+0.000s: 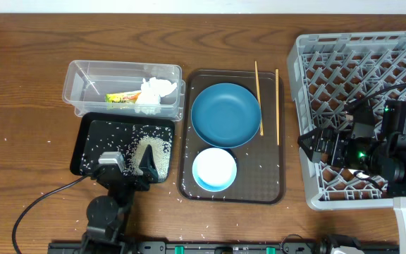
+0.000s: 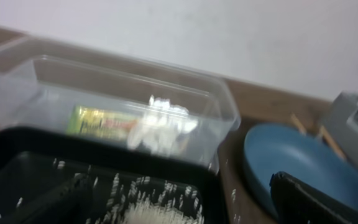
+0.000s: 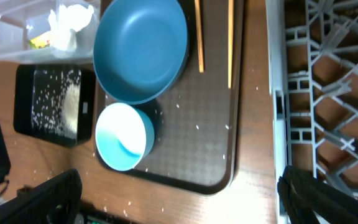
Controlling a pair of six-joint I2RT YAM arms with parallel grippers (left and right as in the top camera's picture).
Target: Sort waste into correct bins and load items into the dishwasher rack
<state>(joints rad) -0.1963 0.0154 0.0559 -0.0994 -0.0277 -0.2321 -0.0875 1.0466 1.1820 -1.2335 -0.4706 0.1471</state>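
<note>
Logging on dark brown textured serving tray (image 1: 273, 176): round dark blue plate (image 1: 225, 115), white bowl (image 1: 214, 169), wooden chopsticks (image 1: 277, 106); our left gripper (image 1: 129, 164), right gripper (image 1: 314, 144) flanking it, both released.

Clear tub (image 1: 90, 77), yellow-green printed wrapper (image 1: 122, 97), white tissue (image 1: 157, 92), black tray (image 1: 97, 137) speckled with white rice (image 1: 159, 152), dark blue plate (image 1: 225, 115), white bowl (image 1: 214, 169) rimmed pale blue, pale wooden chopsticks (image 1: 259, 99), dark brown textured serving tray (image 1: 259, 173), grey lattice rack (image 1: 358, 67)
</note>
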